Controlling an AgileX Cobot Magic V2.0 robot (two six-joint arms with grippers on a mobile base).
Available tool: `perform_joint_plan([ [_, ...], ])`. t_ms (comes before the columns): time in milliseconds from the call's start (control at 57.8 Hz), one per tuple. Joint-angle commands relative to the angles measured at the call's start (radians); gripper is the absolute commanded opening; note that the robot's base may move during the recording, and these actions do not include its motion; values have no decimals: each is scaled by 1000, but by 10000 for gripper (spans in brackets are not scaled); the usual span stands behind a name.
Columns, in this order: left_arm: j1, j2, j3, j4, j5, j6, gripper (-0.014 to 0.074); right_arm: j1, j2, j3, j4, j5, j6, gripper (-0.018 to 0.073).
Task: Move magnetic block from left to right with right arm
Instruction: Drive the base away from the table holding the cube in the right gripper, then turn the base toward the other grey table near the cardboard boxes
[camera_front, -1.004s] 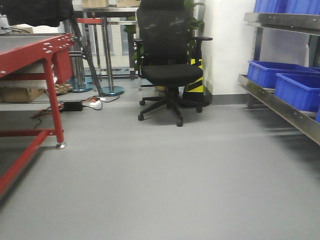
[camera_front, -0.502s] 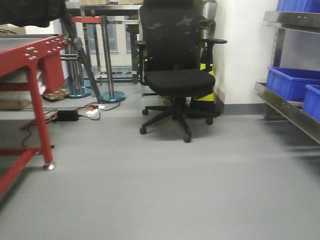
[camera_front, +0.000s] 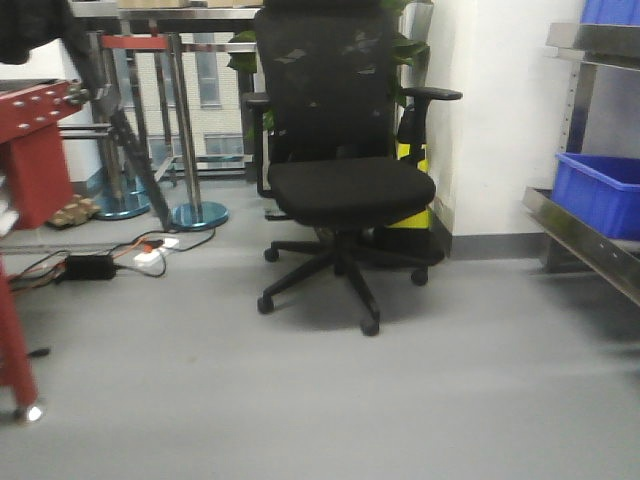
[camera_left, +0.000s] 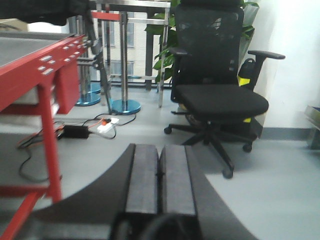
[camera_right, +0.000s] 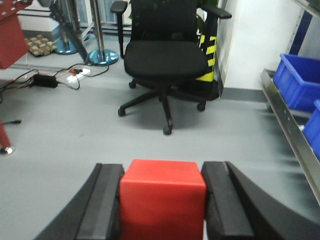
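The magnetic block (camera_right: 163, 197), a plain bright-red cube, fills the bottom of the right wrist view, clamped between the two black fingers of my right gripper (camera_right: 163, 172), which is shut on it above the grey floor. In the left wrist view my left gripper (camera_left: 159, 152) is shut, its two grey pads pressed together with nothing between them. Neither gripper nor the block appears in the front view.
A black office chair (camera_front: 345, 180) stands straight ahead, close. A red workbench (camera_left: 35, 65) is at the left, with cables and a power strip (camera_front: 150, 252) on the floor. Steel shelving with blue bins (camera_front: 600, 195) runs along the right. Stanchion posts (camera_front: 190, 150) stand behind.
The front view has closed in on the chair, which now looks larger. The red workbench has slid out toward the left edge and the shelving toward the right.
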Motion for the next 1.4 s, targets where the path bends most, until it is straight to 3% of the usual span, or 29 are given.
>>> perform_joint_plan([
  [0,-1,-11,5,-5,-84,-6,-126,-4,9,-28,-17,-83,-8,195],
  [1384,-1,-9,5,-5,-84,-6,-126,-4,9,-28,-17,-82,-8,195],
])
